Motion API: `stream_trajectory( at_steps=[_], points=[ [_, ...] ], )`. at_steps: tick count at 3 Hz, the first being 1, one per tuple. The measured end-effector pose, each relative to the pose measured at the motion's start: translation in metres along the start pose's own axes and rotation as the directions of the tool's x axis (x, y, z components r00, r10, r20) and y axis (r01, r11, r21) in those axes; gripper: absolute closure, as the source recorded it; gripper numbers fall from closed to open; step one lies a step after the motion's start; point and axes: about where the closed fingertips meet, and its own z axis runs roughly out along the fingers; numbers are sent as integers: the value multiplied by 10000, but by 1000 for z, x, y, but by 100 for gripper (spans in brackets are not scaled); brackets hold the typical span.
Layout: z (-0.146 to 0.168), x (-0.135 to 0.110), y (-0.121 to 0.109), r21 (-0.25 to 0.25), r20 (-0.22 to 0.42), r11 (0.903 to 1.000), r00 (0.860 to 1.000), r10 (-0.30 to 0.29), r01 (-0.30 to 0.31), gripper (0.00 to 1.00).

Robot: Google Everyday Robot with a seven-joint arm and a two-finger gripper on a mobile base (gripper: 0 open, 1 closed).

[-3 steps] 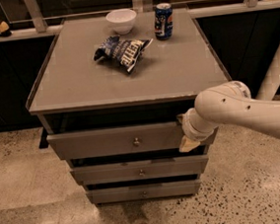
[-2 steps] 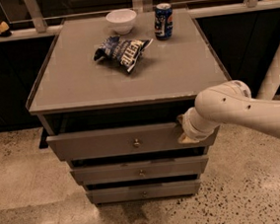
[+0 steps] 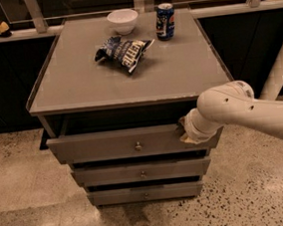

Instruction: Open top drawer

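Standing forward of the two lower drawers (image 3: 142,172), the top drawer (image 3: 99,146) sat directly under the table top (image 3: 79,86), with a dark gap showing between its front panel and the frame behind. Judged from that offset, the drawer was partly open; the opening appeared shallow, and further travel outward was probably left before the task could be counted complete. The round knob (image 3: 138,146) at the centre of the panel was free, with nothing on it. The gripper (image 3: 184,131) was at the right end of the panel, against its upper edge, well apart from the knob. It was closed but largely hidden behind the white wrist of the arm (image 3: 231,109), so whether it clamped the panel edge or only pressed on it could not be told. On the table top, a chip bag (image 3: 123,51), a white bowl (image 3: 122,21) and a can (image 3: 165,20) lay toward the back, away from the drawer.
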Motion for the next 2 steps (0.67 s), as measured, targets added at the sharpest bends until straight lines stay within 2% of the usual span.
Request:
stream_trajectory(
  at_steps=[2],
  points=[
    [-9,1,0,165,-12,9999,10000,33,-33,100]
  ],
)
